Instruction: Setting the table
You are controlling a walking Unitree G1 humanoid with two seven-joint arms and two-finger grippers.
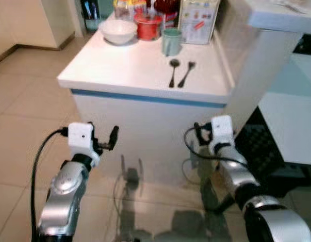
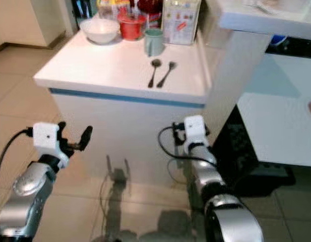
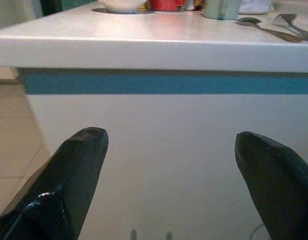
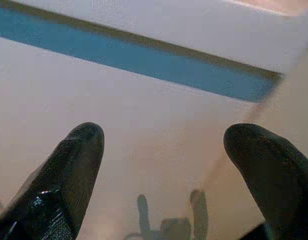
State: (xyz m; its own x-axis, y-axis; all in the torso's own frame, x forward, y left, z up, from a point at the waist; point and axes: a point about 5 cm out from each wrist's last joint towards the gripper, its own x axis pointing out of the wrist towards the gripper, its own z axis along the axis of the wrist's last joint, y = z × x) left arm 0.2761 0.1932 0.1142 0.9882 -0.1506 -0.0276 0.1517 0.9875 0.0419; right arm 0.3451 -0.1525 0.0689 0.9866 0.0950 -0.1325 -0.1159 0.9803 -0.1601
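A white table (image 1: 126, 68) with a blue stripe under its top stands before me. On it lie a spoon (image 1: 173, 70) and a fork (image 1: 187, 73) side by side near the front right. Behind them stand a green mug (image 1: 171, 42), a red container (image 1: 148, 26), a white bowl (image 1: 118, 31) and a printed carton (image 1: 198, 20). My left gripper (image 1: 107, 138) is held below the tabletop, facing the table's white front. It is open and holds nothing, as the left wrist view of the gripper (image 3: 171, 142) shows. My right gripper (image 4: 163, 135) is open too, level with it (image 1: 198, 133).
A white counter (image 1: 276, 20) on a white pillar stands close at the table's right. A black crate (image 1: 261, 146) sits on the floor below it. Beige tiled floor (image 1: 24, 116) spreads to the left, with a doorway at the far left.
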